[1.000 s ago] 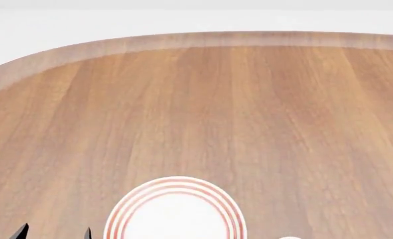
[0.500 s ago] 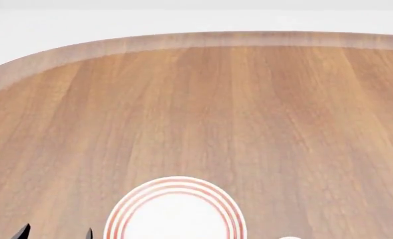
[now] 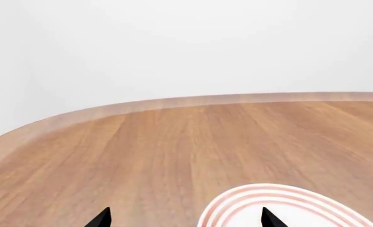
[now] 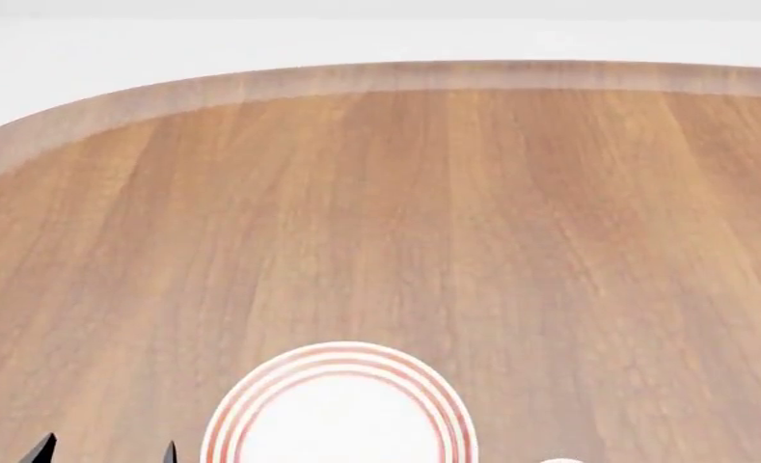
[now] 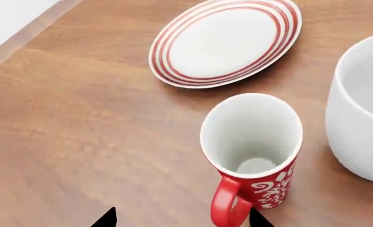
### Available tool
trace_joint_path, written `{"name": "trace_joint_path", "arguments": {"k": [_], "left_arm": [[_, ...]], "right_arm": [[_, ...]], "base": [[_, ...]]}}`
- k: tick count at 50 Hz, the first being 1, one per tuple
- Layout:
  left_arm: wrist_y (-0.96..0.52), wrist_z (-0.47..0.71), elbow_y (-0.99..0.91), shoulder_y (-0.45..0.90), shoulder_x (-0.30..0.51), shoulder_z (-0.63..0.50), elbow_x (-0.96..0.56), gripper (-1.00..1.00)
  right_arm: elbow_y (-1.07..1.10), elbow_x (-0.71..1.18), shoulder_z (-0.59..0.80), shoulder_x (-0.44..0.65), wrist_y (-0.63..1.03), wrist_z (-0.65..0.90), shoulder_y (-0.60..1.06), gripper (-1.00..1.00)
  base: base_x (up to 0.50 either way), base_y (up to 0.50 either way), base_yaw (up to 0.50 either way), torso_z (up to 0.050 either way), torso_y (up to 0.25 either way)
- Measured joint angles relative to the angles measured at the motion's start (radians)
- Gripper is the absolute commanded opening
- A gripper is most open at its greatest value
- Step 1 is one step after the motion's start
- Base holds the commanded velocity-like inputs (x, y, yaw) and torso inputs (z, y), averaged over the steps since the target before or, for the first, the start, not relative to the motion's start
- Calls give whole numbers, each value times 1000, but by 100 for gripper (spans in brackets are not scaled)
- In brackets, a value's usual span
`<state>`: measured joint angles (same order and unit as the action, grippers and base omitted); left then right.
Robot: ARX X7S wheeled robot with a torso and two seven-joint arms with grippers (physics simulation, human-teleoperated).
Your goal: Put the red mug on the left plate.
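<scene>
Presently the red mug (image 5: 252,156) stands upright on the wooden table (image 5: 79,132), seen only by the right wrist camera. Its loop handle faces that camera and sits between the two dark fingertips (image 5: 105,218) of the right gripper (image 5: 181,218). The tips stand spread, one on either side of the handle, and neither visibly touches the mug. The mug is not yet grasped.

Over the last second the head view shows no change: plate, table edge and left fingertips sit in the same positions. Judgement: the approach is paused or very slow, and the task is at its opening stage, with lift and transfer outstanding.

One ringed plate (image 5: 227,42) lies flat beyond the mug, near but apart from it. A large white mug (image 5: 363,113) stands just beside the red mug, a collision risk on lifting. Which of the two plates this one is cannot be told from this view.

Materials: the mug is glossy red with a white scroll pattern and white interior, cylindrical. The plate is shallow, round, smooth white with thin red concentric rings. The table is matte wood grain with a rounded raised edge.

The left gripper (image 3: 185,218) hovers spread and empty by the left plate (image 3: 249,203), one tip over its rim; that plate (image 4: 341,405) is bare.
</scene>
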<state>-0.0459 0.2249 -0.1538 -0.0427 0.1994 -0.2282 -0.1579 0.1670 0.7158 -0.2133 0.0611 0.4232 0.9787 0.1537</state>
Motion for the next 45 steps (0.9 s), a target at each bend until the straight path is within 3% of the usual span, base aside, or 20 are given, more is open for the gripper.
{"name": "trace_joint_path", "arguments": {"k": [45], "left_arm": [[7,21,7,6,22,-23,-18,100]], "right_arm": [[-238,52,-17,18,-92,61,109,100]], "base": [[0,0,0,0,0]]}}
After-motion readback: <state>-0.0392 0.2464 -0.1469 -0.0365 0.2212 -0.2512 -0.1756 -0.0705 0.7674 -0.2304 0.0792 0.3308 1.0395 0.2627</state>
